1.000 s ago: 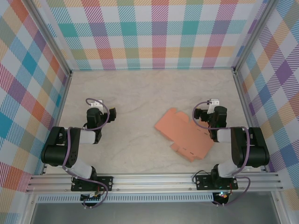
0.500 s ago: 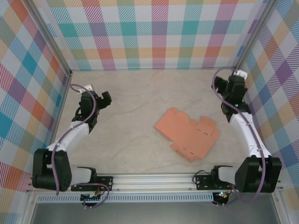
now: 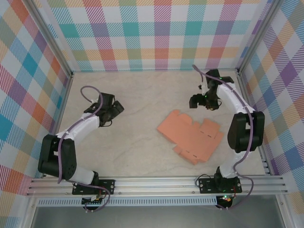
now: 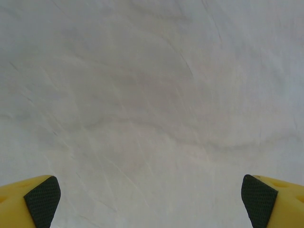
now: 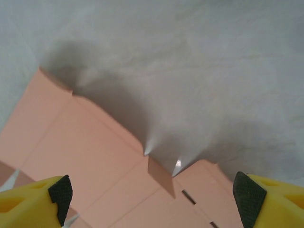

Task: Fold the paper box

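Approaching the unfolded paper box (image 3: 190,137) — right gripper (image 3: 196,101) just beyond its far edge, left gripper (image 3: 116,108) well left, jaws spread, empty — next, likely down onto a flap.

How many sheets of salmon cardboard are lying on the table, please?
1. The paper box lies flat on the table, right of centre, nearer than the right gripper. A second sheet beneath it would be hidden.

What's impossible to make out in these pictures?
- Right wrist view: the paper box runs off the left and bottom edges, so its full outline is cut off.
- Top view: its slots and fold lines are too small to count.
- Left wrist view: the left gripper has its fingers cut off by the bottom edge.
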Controlling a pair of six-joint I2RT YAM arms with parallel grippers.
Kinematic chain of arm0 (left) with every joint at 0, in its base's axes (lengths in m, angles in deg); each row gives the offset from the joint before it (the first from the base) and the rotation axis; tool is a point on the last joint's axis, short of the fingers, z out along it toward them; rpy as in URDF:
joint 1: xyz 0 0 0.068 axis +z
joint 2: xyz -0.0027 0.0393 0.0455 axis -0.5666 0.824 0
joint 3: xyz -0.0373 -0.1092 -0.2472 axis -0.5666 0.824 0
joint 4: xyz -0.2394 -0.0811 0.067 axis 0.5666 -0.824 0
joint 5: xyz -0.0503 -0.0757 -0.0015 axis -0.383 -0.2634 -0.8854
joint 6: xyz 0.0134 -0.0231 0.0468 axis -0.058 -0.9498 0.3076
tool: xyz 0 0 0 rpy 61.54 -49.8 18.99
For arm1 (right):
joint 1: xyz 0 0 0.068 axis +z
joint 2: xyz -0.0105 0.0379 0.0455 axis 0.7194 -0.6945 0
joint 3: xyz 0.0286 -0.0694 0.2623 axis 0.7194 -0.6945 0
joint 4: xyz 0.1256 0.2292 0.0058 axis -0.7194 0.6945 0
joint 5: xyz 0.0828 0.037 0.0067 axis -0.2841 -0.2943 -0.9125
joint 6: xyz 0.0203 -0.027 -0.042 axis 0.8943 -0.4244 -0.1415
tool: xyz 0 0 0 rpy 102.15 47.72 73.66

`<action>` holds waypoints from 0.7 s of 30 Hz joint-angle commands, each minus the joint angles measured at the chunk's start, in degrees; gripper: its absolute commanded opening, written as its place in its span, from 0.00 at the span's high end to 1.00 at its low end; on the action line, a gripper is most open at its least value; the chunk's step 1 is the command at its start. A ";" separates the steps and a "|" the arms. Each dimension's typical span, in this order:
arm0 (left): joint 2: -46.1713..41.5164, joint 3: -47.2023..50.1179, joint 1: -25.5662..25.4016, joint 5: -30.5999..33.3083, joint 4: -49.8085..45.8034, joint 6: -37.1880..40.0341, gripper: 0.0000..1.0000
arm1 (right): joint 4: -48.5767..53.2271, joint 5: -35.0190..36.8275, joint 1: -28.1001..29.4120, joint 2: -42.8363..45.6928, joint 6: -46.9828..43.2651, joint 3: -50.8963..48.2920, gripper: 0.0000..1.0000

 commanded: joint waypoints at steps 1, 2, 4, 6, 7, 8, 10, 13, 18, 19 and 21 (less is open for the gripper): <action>0.63 -2.00 -2.53 -7.02 -4.09 1.71 0.00 | 4.80 -3.65 0.58 -0.86 -4.14 1.97 0.11; 0.14 -1.53 -3.23 -7.85 -3.78 1.74 0.00 | 3.34 -3.17 0.95 -2.19 -4.03 1.54 0.11; -0.58 -0.87 -4.34 -9.02 -3.24 2.57 0.00 | -0.94 -4.08 1.17 -4.86 -3.69 0.05 0.15; -0.90 -0.91 -5.07 -8.66 -4.71 3.06 0.00 | -3.68 -5.63 1.50 -7.53 -3.43 -0.42 0.18; -1.08 -0.92 -5.25 -7.95 -6.05 2.87 0.00 | -4.58 -6.53 1.65 -8.62 -3.60 -0.41 0.19; -1.42 -0.80 -5.34 -6.95 -7.69 2.08 0.00 | -4.94 -7.27 1.69 -9.48 -3.78 -0.28 0.21; -2.83 0.90 -5.55 -6.09 -8.46 0.49 0.00 | -4.73 -9.47 1.99 -10.68 -5.31 0.11 0.26; -5.29 4.87 -5.88 -6.45 -6.20 -0.75 0.00 | -6.09 -10.89 2.80 -11.38 -8.11 -0.72 0.39; -9.88 7.77 -5.94 -5.91 -8.74 -1.79 0.00 | -4.46 -13.15 3.13 -13.64 -9.60 0.30 0.51; -10.72 8.49 -5.88 -6.22 -8.03 -1.15 0.00 | -5.20 -13.43 3.11 -13.61 -9.69 -0.54 0.52; -12.01 8.35 -5.87 -4.77 -9.28 0.31 0.00 | -6.37 -13.20 3.11 -14.10 -9.71 -1.71 0.58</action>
